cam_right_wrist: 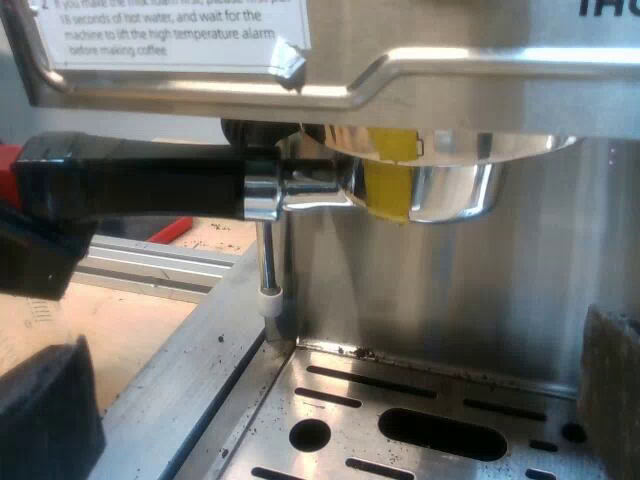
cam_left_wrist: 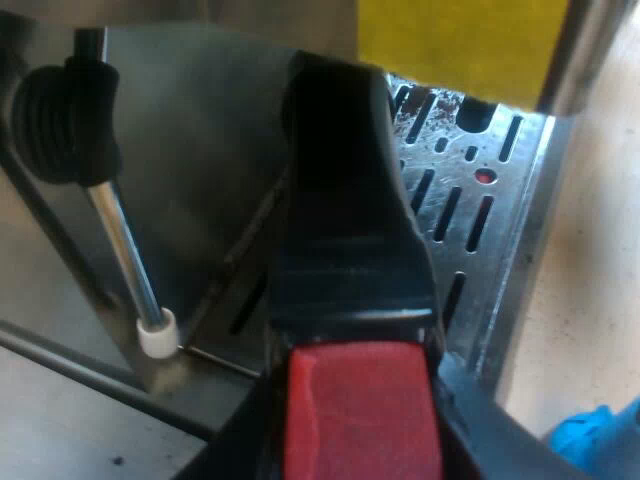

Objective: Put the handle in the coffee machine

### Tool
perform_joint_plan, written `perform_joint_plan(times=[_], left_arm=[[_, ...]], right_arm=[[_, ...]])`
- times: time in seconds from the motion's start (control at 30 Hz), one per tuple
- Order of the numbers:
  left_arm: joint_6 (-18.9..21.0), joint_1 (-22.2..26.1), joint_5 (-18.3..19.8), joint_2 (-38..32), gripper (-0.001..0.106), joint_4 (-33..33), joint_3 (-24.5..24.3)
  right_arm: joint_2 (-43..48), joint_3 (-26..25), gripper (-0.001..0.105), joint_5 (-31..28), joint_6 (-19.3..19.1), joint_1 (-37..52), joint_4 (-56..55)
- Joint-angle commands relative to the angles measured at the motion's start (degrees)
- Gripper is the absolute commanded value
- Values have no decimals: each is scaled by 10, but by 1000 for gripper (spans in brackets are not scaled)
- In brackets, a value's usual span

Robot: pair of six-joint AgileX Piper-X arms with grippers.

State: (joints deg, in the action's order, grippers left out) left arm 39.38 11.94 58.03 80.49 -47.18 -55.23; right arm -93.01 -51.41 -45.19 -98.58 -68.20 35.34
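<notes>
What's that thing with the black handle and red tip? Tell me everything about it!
The holder is a shiny metal cup with a yellow patch, joined to a long black handle with a red end. The cup sits up under the machine's front, above the slotted tray, handle sticking out level. My left pincer grips that end.

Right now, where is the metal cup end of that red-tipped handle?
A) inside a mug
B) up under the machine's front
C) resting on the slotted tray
B: the metal holder sits up against the underside of the espresso machine, well above the drip tray.
</notes>
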Motion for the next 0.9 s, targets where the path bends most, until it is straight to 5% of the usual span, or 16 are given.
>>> perform_joint_plan(times=[0.03,0.33,0.9], left_arm=[[-9,0,146,-14,0,-3,-17],[-11,-2,198,-14,0,-23,-17],[-38,-2,204,-14,0,-45,-8]], right_arm=[[2,-2,104,0,-2,2,4],[2,-2,104,0,-2,2,4],[2,-2,104,0,-2,2,4]])
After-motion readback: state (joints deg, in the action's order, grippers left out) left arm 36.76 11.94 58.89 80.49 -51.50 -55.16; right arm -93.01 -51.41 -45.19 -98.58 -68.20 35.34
